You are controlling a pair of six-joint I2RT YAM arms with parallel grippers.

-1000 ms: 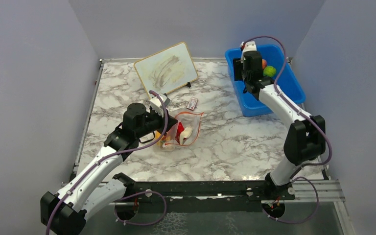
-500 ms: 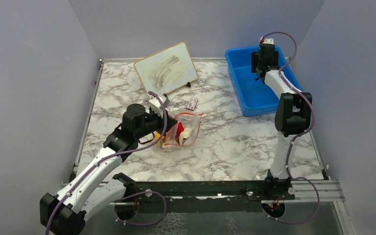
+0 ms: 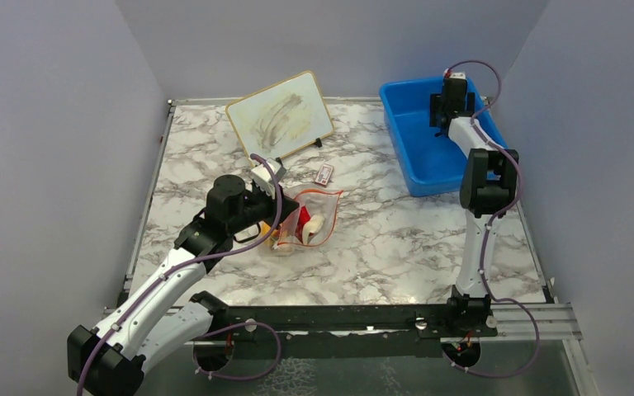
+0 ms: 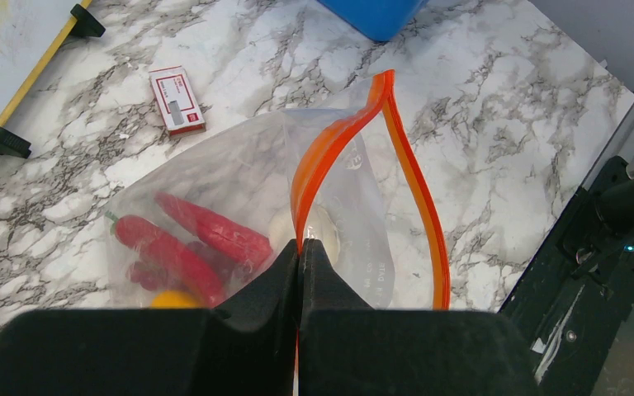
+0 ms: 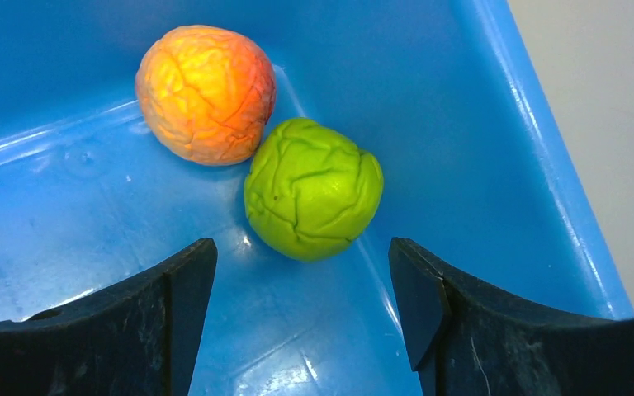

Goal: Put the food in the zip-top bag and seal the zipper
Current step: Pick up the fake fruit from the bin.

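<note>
- Bag lies on the marble desk, near the middle and a little to the left, in front of the left arm.
- Its mouth is open: the orange zipper makes a tall loop, and the two sides are well apart below the top.
- Left gripper is clenched on the zipper at the lower end of this loop. The jaws are pressed together with the strip between them.
- Inside the bag I see a red chili, a second red piece just beside it, a white mushroom behind the strip, and a bit of yellow pepper near the gripper.
- A small red-and-white card lies on the desk beyond the bag, apart from it.
- A whiteboard stands tilted at the far side of the desk.
- Right gripper is released and is over the far right corner of the blue bin. Its fingers are wide apart.
- Green fruit lies on the bin floor between these fingers; no finger touches it.
- Peach fruit lies against the green fruit, on its far left side, close to the bin wall.
</note>
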